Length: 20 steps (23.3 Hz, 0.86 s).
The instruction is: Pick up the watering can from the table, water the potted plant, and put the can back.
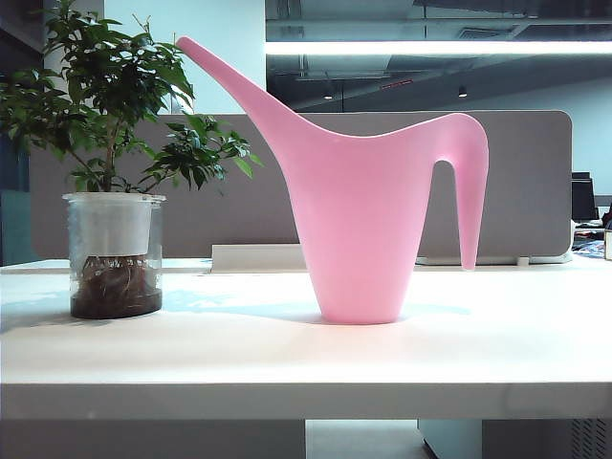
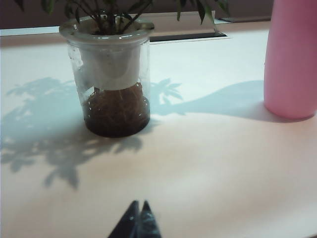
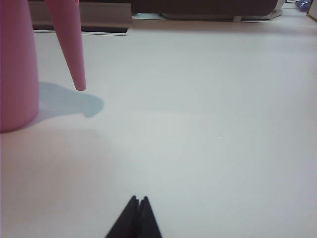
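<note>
Watering can [image 1: 359,229] stood upright on the table [image 1: 287,359], roughly mid-table in the exterior view, nothing gripping it. Smooth pink plastic, cone-shaped body narrowing to the base, long thin spout rising toward the plant side, arched handle whose free end hung clear of the tabletop. Couldn't see inside it from any view. No label or print readable on it.

Potted plant [image 1: 113,172] sat on the table beside the can on the spout side, apart from it, not touching. Clear round glass pot, white liner in the upper half, dark soil and tangled roots in the lower half. Bushy dark green leaves on thin stems, spreading wider than the pot. No writing on the glass.

Table was flat, white, matte, with a thick pale front edge.

My left gripper [image 2: 139,208] hovered low over bare table, dark pointed fingertips pressed together, empty, aimed at the pot with the can's body off to one side. My right gripper [image 3: 138,203] also hovered low over bare table, tips together, empty, with the can's body and handle end ahead and off to one side. Neither gripper showed in the exterior view.
</note>
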Available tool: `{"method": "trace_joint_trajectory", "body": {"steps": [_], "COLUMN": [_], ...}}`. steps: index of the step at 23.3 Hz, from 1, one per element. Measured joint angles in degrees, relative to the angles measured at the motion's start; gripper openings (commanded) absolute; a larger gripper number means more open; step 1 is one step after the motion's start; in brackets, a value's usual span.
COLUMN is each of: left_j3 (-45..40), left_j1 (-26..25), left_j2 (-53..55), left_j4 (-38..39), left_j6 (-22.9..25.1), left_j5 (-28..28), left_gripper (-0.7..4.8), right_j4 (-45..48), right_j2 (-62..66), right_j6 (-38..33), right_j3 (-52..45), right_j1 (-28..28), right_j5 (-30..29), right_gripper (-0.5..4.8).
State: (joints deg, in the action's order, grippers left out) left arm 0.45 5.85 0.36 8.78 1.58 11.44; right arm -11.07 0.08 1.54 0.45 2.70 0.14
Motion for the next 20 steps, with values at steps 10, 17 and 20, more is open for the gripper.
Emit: {"method": "trace_joint_trajectory", "body": {"steps": [10,17,20], "left_j3": [0.0,0.0,0.0], "left_j1": [0.0,-0.5,-0.5], "left_j2": [0.0,0.0,0.0], "left_j4": [0.0,0.0,0.0], "left_j6": [0.0,0.0,0.0], "left_j5": [0.0,0.0,0.0], "left_gripper": [0.03,0.03,0.03], "right_j4": [0.0,0.0,0.0], "right_j2": [0.0,0.0,0.0], "right_j6": [0.0,0.0,0.0], "right_j3": [0.0,0.0,0.0], "right_j1": [0.0,0.0,0.0], "right_j5": [0.0,0.0,0.0], "right_gripper": [0.0,0.0,0.0]}}
